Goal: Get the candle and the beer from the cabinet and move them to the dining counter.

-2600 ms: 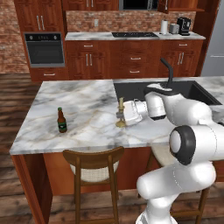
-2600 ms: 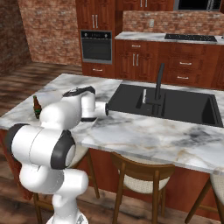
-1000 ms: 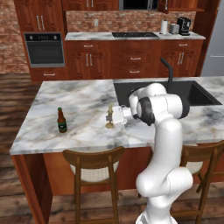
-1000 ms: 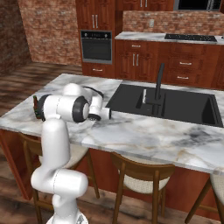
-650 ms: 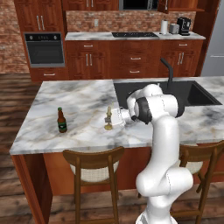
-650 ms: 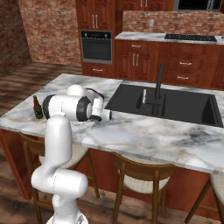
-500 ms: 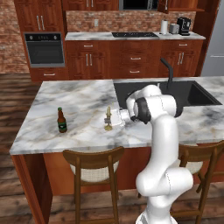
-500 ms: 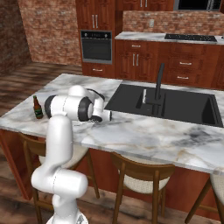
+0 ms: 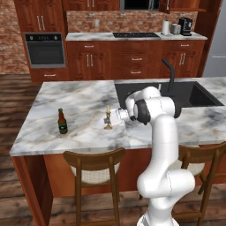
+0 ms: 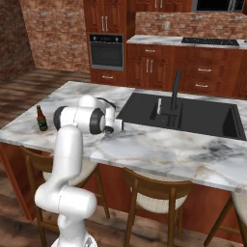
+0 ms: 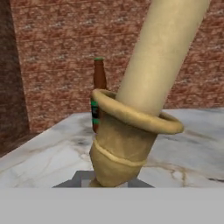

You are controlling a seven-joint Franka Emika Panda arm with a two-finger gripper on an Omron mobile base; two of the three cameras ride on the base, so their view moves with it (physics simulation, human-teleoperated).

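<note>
The candle, cream in a slim brass stick, stands near the middle of the dining counter with its round base at the marble. My gripper is shut on it from the right side. In the hand view the candle leans to the right, very close to the camera. The beer, a dark bottle with a green label, stands upright on the counter to the candle's left, also as the beer and the beer. Wooden cabinets line the far wall; which one is the cabinet I cannot tell.
A black sink with a tall faucet sits in the counter right of my arm. Wooden stools stand along the near side. A wall oven and a back counter with a cooktop lie beyond.
The gripper has carried the candle leftwards and a little lower over the counter, closer to the beer. The arm's elbow has swung upright. The beer has not moved.
</note>
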